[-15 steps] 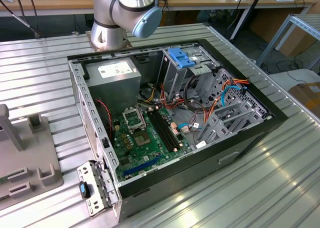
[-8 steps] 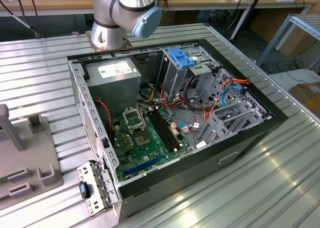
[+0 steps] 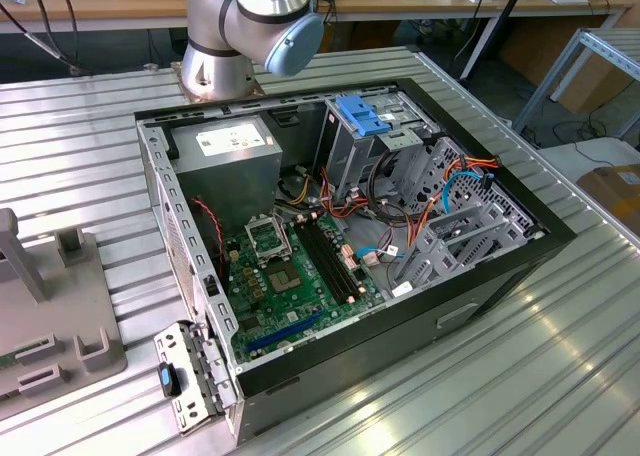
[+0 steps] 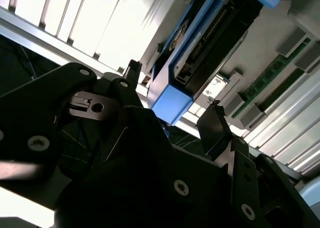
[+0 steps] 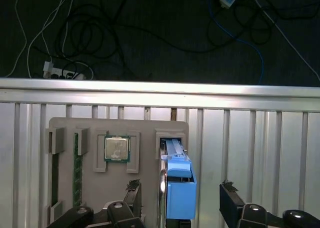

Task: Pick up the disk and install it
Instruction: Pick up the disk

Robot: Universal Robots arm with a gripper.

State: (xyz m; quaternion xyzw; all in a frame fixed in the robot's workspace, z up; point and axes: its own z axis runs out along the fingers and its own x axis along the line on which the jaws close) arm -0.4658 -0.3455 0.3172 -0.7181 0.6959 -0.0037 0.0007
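Gripper [image 5: 180, 188] hangs over the grey fixture tray [image 5: 150, 130], released, jaws spread wide. The disk [image 5: 178, 170] stands on edge in a slot of the tray, its blue bracket on the upper end, directly between the two fingers [image 5: 133, 188]. There is a clear gap on both sides and neither finger touches it. The second wrist view agrees: disk [image 4: 210, 43] between the black fingertips [image 4: 216, 119], gripper [image 4: 173, 88] apart from it.

The slot sits at the tray's outer edge. One finger is over the tray, on the side of the processor chip [image 5: 117, 149]. The other is over bare ribbed table [image 5: 260, 148] past the tray's rim, with open room there. Memory sticks [image 5: 76, 173] lie beyond the chip, well apart from the disk. The tray is near the table's edge rail; past the rail, floor with loose cables [image 5: 150, 33].

Exterior view: open computer case [image 3: 152, 186] in the middle of the table [image 3: 520, 376], arm base [image 3: 215, 71] just behind it, ribbed surface all round the case.
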